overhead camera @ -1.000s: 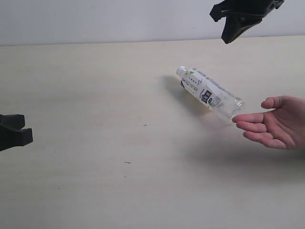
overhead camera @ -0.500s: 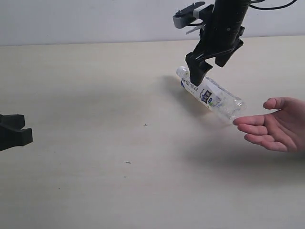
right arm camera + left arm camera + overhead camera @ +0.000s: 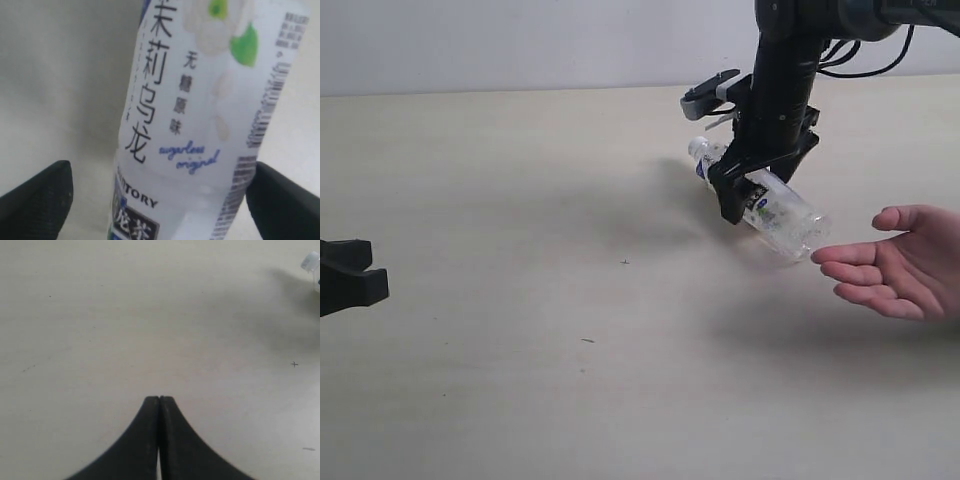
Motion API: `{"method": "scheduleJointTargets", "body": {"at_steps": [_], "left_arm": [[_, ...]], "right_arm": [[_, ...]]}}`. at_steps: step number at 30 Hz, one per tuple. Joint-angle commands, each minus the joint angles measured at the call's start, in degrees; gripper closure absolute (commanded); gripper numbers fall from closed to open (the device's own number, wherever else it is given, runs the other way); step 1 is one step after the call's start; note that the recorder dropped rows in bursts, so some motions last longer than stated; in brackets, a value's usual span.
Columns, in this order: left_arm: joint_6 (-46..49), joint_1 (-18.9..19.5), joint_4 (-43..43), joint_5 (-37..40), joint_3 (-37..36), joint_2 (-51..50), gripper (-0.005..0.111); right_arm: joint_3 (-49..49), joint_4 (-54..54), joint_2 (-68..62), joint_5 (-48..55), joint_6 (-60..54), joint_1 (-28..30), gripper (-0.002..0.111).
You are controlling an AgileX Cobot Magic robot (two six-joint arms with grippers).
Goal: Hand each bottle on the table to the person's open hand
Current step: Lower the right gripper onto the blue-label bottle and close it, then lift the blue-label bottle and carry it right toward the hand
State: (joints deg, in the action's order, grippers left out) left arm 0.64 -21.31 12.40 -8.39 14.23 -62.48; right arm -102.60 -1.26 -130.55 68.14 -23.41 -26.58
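One white-capped bottle with a white printed label lies on its side on the table, cap pointing to the far left. My right gripper has come down over its middle, open, with one finger on each side. In the right wrist view the label of the bottle fills the picture between the two black fingers, and a gap shows on one side. The person's open hand waits palm-up just past the bottle's base. My left gripper sits shut at the left edge. No other bottle shows.
In the left wrist view the shut left gripper hovers over bare table, and the bottle's cap peeks in at a corner. A pale wall stands behind the table. A few dark specks mark the surface.
My right arm has dropped from high above down onto the bottle, its fingers now straddling it. The hand has shifted slightly. The left arm has stayed still.
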Motion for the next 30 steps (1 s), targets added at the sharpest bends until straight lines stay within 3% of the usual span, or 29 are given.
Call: {"method": "scheduleJointTargets", "body": {"at_steps": [1,10,11,12,14,15,18,30], "left_arm": [[0.0,0.2,0.5,-0.1,-0.2,0.5,0.107],[0.0,0.2,0.5,-0.1,-0.2,0.5,0.107],[0.0,0.2,0.5,-0.1,-0.2,0.5,0.107],[0.0,0.2,0.5,-0.1,-0.2,0.5,0.107],[0.0,0.2,0.5,-0.1,-0.2,0.5,0.107],[0.0,0.2,0.5,-0.1,-0.2,0.5,0.107],[0.0,0.2,0.5,-0.1,-0.2,0.5,0.107],[0.0,0.2,0.5,-0.1,-0.2,0.5,0.107]], "right_arm": [[-0.5,0.3,-0.8,-2.6,0.1,-0.1,0.02],[-0.5,0.3,-2.2,-3.8,0.1,-0.1,0.025],[-0.5,0.3,-2.3,-3.8,0.1,-0.1,0.029],[-0.5,0.3,-2.3,-3.9,0.4,-0.1,0.035],[-0.5,0.3,-2.0,-3.6,0.8,-0.1,0.057],[-0.7,0.3,-1.6,-3.3,0.8,-0.1,0.075],[-0.7,0.3,1.5,-3.0,3.9,-0.1,0.108],[-0.7,0.3,20.2,1.8,11.9,-0.1,0.108]]}}
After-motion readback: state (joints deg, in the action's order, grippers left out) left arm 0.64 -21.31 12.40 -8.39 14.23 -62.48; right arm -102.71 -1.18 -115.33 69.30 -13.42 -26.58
